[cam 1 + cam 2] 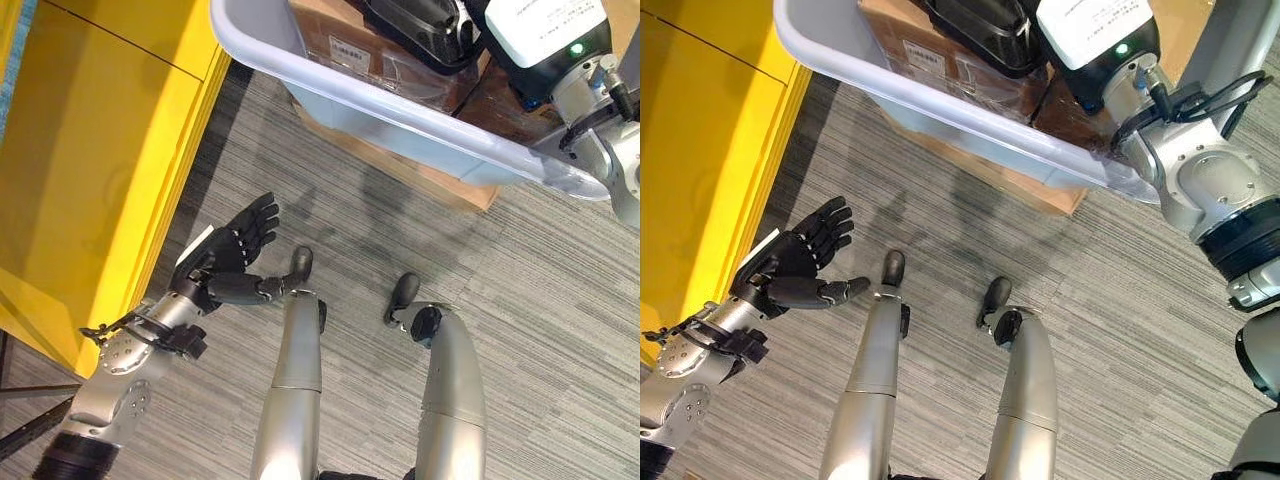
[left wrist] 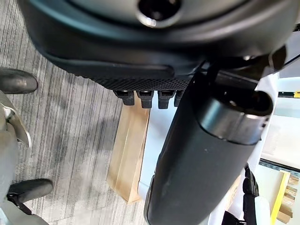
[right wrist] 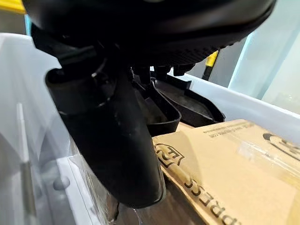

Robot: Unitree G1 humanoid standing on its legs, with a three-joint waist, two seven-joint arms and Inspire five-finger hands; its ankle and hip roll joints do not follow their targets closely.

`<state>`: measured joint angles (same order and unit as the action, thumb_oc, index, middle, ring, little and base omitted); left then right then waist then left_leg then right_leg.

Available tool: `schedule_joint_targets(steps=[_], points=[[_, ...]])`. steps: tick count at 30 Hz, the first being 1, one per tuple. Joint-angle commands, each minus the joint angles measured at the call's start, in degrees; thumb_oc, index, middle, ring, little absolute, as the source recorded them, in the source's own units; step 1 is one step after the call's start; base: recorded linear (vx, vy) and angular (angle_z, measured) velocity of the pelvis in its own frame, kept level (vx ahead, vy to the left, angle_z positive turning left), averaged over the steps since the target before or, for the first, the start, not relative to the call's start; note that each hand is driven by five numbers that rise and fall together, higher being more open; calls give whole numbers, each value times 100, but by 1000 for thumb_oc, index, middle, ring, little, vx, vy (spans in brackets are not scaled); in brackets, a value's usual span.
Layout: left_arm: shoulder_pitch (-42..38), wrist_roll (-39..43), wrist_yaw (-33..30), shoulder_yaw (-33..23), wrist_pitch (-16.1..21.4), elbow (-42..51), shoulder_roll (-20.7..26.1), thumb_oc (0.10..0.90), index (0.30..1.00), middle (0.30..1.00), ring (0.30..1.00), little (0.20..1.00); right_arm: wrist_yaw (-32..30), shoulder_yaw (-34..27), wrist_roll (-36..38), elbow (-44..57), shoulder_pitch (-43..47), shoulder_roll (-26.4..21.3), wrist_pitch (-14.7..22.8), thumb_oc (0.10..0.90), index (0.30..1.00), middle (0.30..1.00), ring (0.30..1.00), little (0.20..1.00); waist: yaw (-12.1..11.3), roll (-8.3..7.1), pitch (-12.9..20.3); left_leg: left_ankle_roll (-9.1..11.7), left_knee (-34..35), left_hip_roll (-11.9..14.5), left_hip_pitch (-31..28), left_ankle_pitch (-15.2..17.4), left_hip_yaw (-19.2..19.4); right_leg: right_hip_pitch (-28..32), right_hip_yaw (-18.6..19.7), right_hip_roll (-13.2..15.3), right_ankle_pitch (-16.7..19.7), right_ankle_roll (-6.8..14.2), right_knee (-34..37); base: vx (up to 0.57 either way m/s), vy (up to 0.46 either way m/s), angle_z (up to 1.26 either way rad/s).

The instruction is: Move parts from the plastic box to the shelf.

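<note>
The pale translucent plastic box (image 1: 400,110) stands at the top of the eye views. It holds a brown cardboard carton (image 1: 335,40) and a black moulded part (image 1: 420,25). My right arm reaches into the box from the right. In the right wrist view my right hand (image 3: 112,140) hangs over the black part (image 3: 187,105), beside the carton (image 3: 234,164). My left hand (image 1: 232,245) hovers open and empty above the floor, next to the yellow shelf (image 1: 90,150) on the left.
The plastic box rests on a flat wooden base (image 1: 420,175) on grey striped carpet. The yellow shelf unit runs along the whole left side, close to my left arm. Open carpet lies between the shelf and the box.
</note>
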<state>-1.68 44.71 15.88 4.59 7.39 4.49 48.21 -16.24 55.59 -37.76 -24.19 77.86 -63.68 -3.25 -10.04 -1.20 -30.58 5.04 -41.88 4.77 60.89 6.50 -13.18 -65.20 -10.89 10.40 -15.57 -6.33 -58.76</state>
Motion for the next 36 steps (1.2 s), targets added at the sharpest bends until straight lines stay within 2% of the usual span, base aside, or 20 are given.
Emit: schedule_joint_targets(steps=[1,8,17,22,24,26,28,30,32,36], points=[[-144,125,150,-186,280,309,221,900,1000,1000,1000,1000,-218,118,389,-434,1202,-32,-390,900,1000,1000,1000,1000,-118,-23,79,-117,822,663,-285,-651,-226,467,270,17,-685,395,-555,22,-78,11],[-270,140,140,-151,239,144,360,900,1000,1000,1000,1000,-215,391,751,-776,1431,13,-365,900,1000,1000,1000,1000,-128,-111,79,-26,1067,757,-152,-973,-370,279,232,-1,-760,405,-728,14,-61,10],[-449,289,85,-128,187,-37,522,900,1000,1000,1000,1000,22,717,877,-861,1720,84,-320,900,1000,1000,1000,1000,-122,-121,79,9,1033,733,160,-1062,-476,-56,268,7,-850,363,-910,4,-11,1],[-585,499,75,-167,265,-137,616,900,1000,1000,1000,1000,80,920,977,-882,1887,46,-275,900,1000,1000,1000,1000,-104,-105,79,-58,402,579,493,-737,-478,-282,313,33,-1043,254,-1228,0,0,0],[-713,579,88,-171,162,-128,562,900,1000,1000,1000,1000,166,893,927,-888,1841,30,-215,900,1000,1000,1000,1000,-68,-66,79,-99,-279,368,815,-435,-474,-469,375,34,-1138,198,-1505,37,-10,9],[-741,581,104,-177,161,-112,550,900,1000,1000,1000,1000,216,867,887,-878,1827,16,-215,900,1000,1000,1000,1000,-60,-42,79,-113,-485,311,928,-324,-449,-539,398,24,-1189,178,-1617,20,-3,9],[-771,753,40,-233,169,-29,571,900,1000,1000,1000,1000,313,837,989,-903,1810,-75,-209,900,1000,1000,1000,1000,-54,13,79,-149,-1105,78,1203,2,-412,-731,474,8,-1329,142,-1973,32,18,9],[-787,749,-7,-298,158,21,619,900,1000,1000,1000,1000,376,810,1025,-913,1772,-144,-152,900,1000,1000,1000,1000,-47,35,79,-161,-1436,-36,1373,163,-383,-807,486,-9,-1456,112,-2158,32,5,6],[-759,753,-2,-359,75,33,605,900,1000,1000,1000,1000,594,773,1393,-897,1695,-237,-104,900,1000,1000,1000,1000,-67,28,79,-189,-2035,-214,1597,413,-381,-908,490,-34,-1590,92,-2520,63,0,5],[-864,634,-28,-368,-172,68,566,900,1000,1000,1000,1000,811,649,1910,-1037,1585,-230,-128,900,1000,1000,1000,1000,-82,-9,79,-239,-2476,-321,1831,582,-383,-1040,432,-20,-1715,58,-2890,74,-22,1]])
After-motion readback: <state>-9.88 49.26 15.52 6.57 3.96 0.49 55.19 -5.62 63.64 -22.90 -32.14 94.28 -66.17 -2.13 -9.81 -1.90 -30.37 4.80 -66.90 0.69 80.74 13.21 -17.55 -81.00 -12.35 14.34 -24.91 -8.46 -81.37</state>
